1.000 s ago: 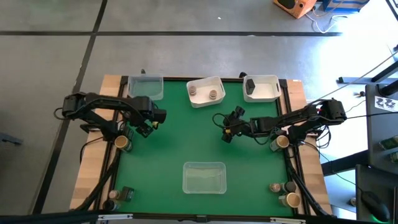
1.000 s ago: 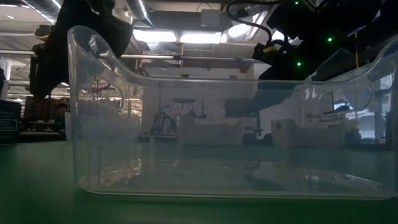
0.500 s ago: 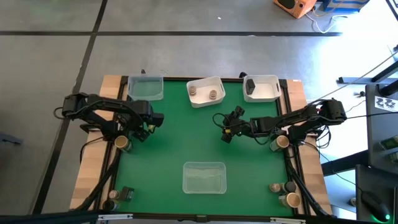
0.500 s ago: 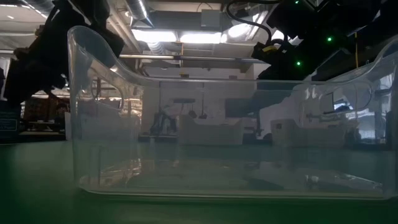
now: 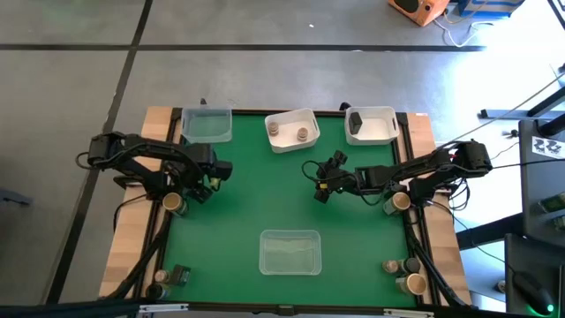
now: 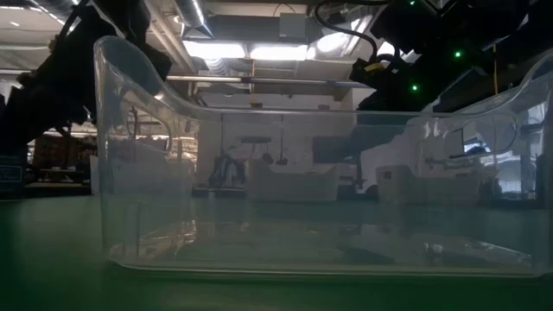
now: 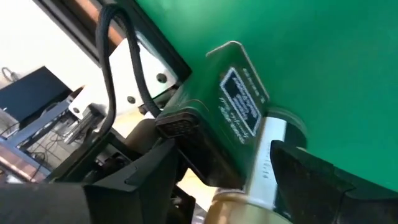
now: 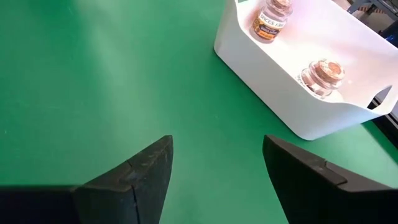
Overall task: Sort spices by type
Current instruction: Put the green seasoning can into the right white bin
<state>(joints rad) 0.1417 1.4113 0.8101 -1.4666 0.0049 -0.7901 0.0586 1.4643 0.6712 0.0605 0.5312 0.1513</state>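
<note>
I look down on a green table [image 5: 247,212] from above. My left hand [image 5: 208,181] sits at the left of the frame, its fingers parted and gripping nothing, close above a tan-topped jar [image 5: 172,203] at the table's left edge. My right hand [image 5: 323,187] hovers right of centre, fingers parted and empty, over bare green.

Along the upper edge stand three trays: a clear tray [image 5: 207,124] at left, a white tray [image 5: 292,143] in the middle holding two spice jars [image 5: 302,135], and another white tray [image 5: 372,137] at right with a dark tin [image 5: 355,122]. A clear plastic tray [image 5: 290,252] lies lower centre. More jars [image 5: 410,284] cluster at the lower right corner, and others [image 5: 162,277] at the lower left.
</note>
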